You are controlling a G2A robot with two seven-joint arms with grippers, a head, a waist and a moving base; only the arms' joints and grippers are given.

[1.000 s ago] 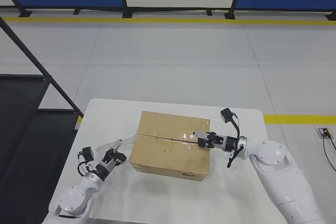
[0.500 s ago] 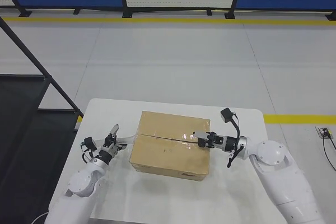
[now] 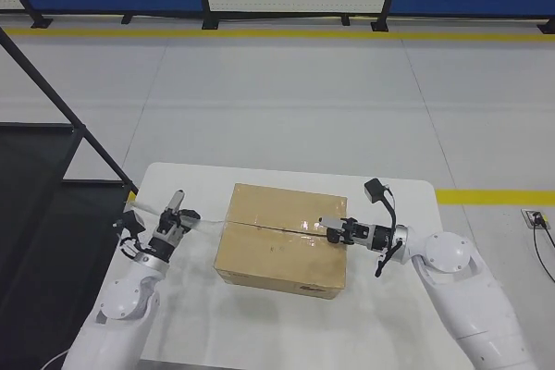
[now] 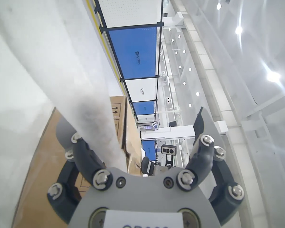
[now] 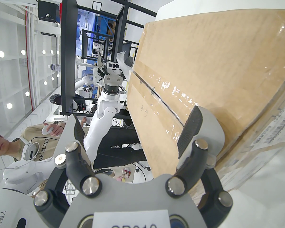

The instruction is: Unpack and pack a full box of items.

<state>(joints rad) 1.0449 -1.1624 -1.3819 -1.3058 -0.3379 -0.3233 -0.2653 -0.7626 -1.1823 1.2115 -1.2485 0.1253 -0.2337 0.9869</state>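
Note:
A closed cardboard box [image 3: 282, 240] sits mid-table, with clear tape along its top seam [image 5: 156, 96]. My left gripper [image 3: 174, 213] is off the box's left end, raised, its fingers spread open [image 4: 130, 119]. A whitish tape strip [image 4: 61, 72] lies along one of its fingers and runs as a thin line [image 3: 205, 223] back to the seam. The left gripper [image 5: 110, 68] appears far off beyond the box in the right wrist view. My right gripper [image 3: 326, 225] is open over the box's right end [image 5: 135, 117], one finger [image 5: 192, 126] close to the seam.
The white table [image 3: 259, 324] has bare surface in front of the box and to its left. A black metal frame [image 3: 46, 92] stands beside the table's left edge. A yellow floor line [image 3: 499, 196] runs off to the right.
My left gripper has moved away from the box's left side, farther left and back, with the tape strip trailing along. The right arm and the box have stayed put.

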